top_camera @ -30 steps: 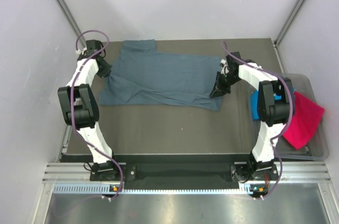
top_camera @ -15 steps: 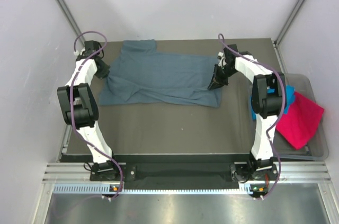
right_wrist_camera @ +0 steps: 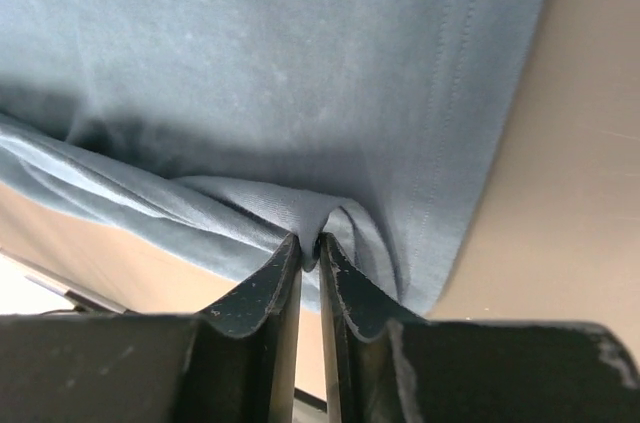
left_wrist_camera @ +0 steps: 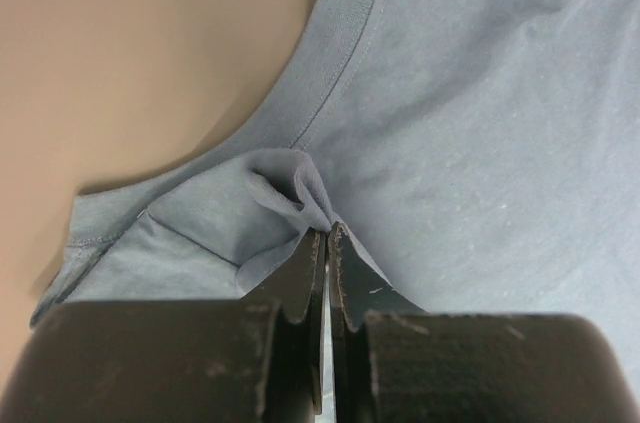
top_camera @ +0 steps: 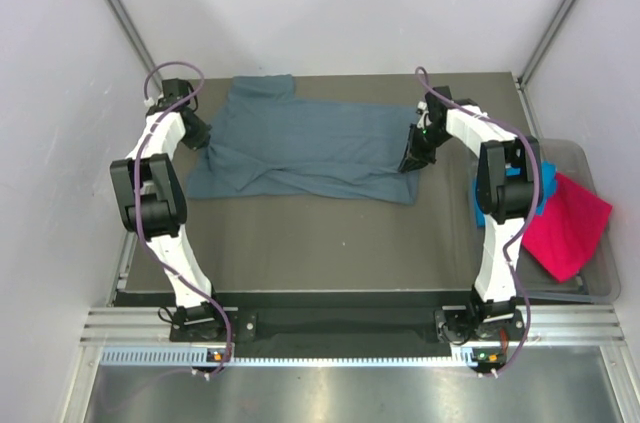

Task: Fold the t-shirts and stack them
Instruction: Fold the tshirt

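The large slate-blue t-shirt (top_camera: 305, 148) lies spread across the far half of the table, folded lengthwise with wrinkles along its near edge. My left gripper (top_camera: 207, 143) is shut on a pinch of its cloth (left_wrist_camera: 300, 188) at the left end, near the collar band. My right gripper (top_camera: 410, 161) is shut on a pinch of its cloth (right_wrist_camera: 300, 208) at the right end, next to the stitched hem. The turquoise t-shirt (top_camera: 483, 205) and the magenta-pink t-shirt (top_camera: 570, 225) lie at the right, in the tub, partly hidden by my right arm.
A clear plastic tub (top_camera: 600, 278) stands off the table's right edge. The brown table (top_camera: 330, 243) stretches bare in front of the shirt. Grey walls close in the back and both sides.
My right gripper has moved slightly toward the far side of the table with the shirt's right end. The left gripper has barely shifted. The shirt's near edge has drawn in a little.
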Available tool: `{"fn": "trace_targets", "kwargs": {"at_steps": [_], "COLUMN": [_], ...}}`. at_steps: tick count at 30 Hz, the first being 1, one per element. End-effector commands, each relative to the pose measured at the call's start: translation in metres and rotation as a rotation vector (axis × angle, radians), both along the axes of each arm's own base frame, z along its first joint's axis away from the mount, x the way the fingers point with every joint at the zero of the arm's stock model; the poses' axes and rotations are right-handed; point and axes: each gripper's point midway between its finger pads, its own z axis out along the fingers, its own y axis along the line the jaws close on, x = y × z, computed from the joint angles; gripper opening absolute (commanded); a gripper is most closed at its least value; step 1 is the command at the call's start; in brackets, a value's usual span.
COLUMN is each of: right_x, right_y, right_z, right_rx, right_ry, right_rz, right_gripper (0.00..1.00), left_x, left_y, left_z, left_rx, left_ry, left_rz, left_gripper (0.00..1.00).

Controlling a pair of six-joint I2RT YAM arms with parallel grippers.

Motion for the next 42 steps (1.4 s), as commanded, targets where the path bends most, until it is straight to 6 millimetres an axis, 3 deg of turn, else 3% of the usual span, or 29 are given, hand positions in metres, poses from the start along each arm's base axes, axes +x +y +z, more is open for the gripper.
{"fn": "trace_targets", "kwargs": {"at_steps": [1,7,18,20,21,23,24,25,27,29,30,31,33,34,37,39,40,42], "right_x": [0.016,0.020,0.040,0.044,0.045,0.047,0.047,0.045,0.042,0.030,0.024,0.004,-0.006,-0.027,-0.046,-0.051,-0.056,-0.057], "right_y": [-0.009,-0.012,-0.026,-0.031,-0.031,-0.041,-0.046,-0.058,-0.071,-0.069,-0.064,-0.059,-0.046,-0.043,-0.039,-0.037,-0.037,-0.032], "right_z": [0.012,0.007,0.013,0.012,0.012,0.010,0.009,0.008,0.016,0.028,0.032,0.033,0.034,0.028,0.021,0.019,0.017,0.016], "right_rx": [-0.028,-0.043,-0.077,-0.091,-0.086,-0.115,-0.129,-0.174,-0.242,-0.242,-0.226,-0.203,-0.125,-0.101,-0.078,-0.063,-0.061,-0.035], "right_ry": [-0.067,-0.065,-0.104,-0.110,-0.112,-0.106,-0.105,-0.104,-0.124,-0.163,-0.175,-0.166,-0.193,-0.170,-0.185,-0.197,-0.193,-0.199], "right_rz": [-0.025,-0.040,-0.096,-0.104,-0.101,-0.096,-0.095,-0.084,-0.075,-0.048,-0.040,-0.035,-0.031,-0.034,-0.017,-0.009,-0.005,0.005], "right_gripper": [0.11,0.00,0.00,0.09,0.13,0.18,0.20,0.27,0.34,0.39,0.41,0.46,0.51,0.54,0.57,0.57,0.57,0.56], "left_x": [0.014,0.019,0.027,0.029,0.029,0.028,0.028,0.025,0.015,-0.001,-0.017,-0.025,-0.054,-0.064,-0.102,-0.118,-0.131,-0.139], "left_y": [0.004,0.001,-0.006,-0.014,-0.015,-0.016,-0.016,-0.018,-0.009,0.002,0.009,0.012,0.015,0.013,0.009,0.006,0.004,0.004], "left_z": [0.011,0.008,0.006,0.008,0.008,0.009,0.012,0.014,0.025,0.033,0.042,0.045,0.049,0.046,0.036,0.035,0.020,0.012], "left_rx": [0.008,-0.013,-0.053,-0.085,-0.084,-0.087,-0.085,-0.082,-0.023,0.048,0.093,0.105,0.094,0.080,0.023,-0.021,-0.061,-0.108], "left_ry": [-0.060,-0.065,-0.082,-0.093,-0.097,-0.093,-0.096,-0.088,-0.065,-0.042,-0.042,-0.043,-0.056,-0.057,-0.054,-0.074,-0.044,-0.049], "left_rz": [-0.012,-0.021,-0.037,-0.067,-0.078,-0.091,-0.104,-0.117,-0.113,-0.109,-0.085,-0.078,-0.065,-0.068,-0.061,-0.046,-0.031,-0.007], "left_gripper": [0.00,0.00,0.00,0.00,0.11,0.23,0.36,0.43,0.57,0.59,0.59,0.60,0.61,0.60,0.59,0.61,0.63,0.65]}}
